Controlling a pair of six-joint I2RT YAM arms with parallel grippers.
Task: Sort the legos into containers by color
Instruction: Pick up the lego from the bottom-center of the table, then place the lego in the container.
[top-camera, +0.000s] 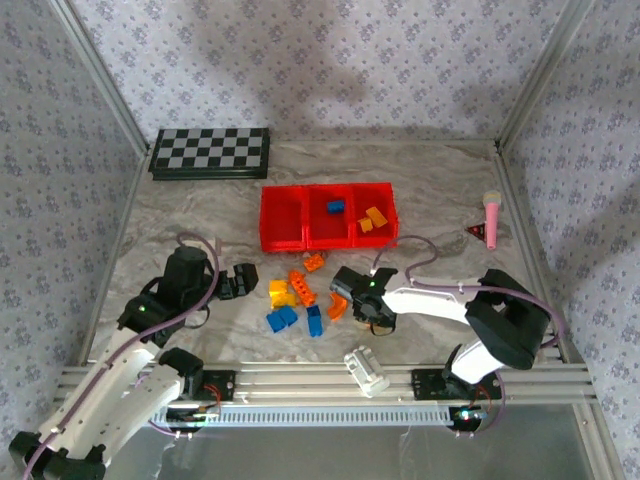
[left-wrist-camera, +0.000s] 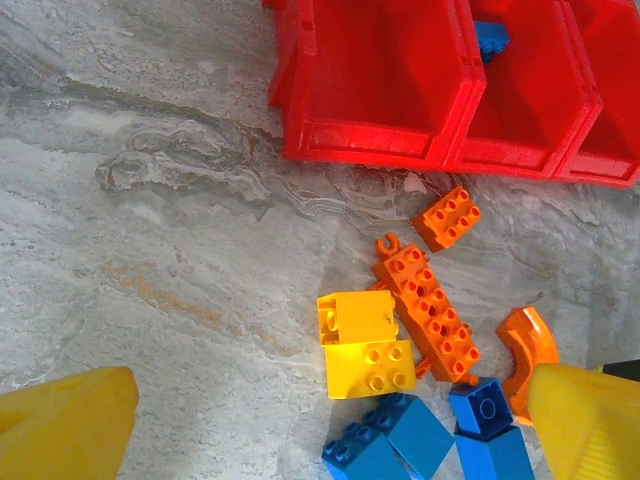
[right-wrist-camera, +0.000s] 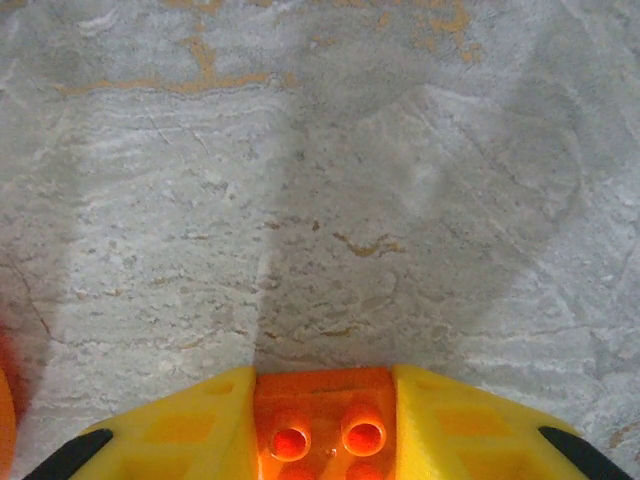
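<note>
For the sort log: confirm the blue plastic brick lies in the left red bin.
Wrong: the blue plastic brick lies in the middle red plastic bin, not the left, as the top external view shows.

Red bins — orng/yel/blu legos

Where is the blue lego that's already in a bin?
In the top view, the blue lego lies in the middle red container, left of the one holding yellow legos.
</note>
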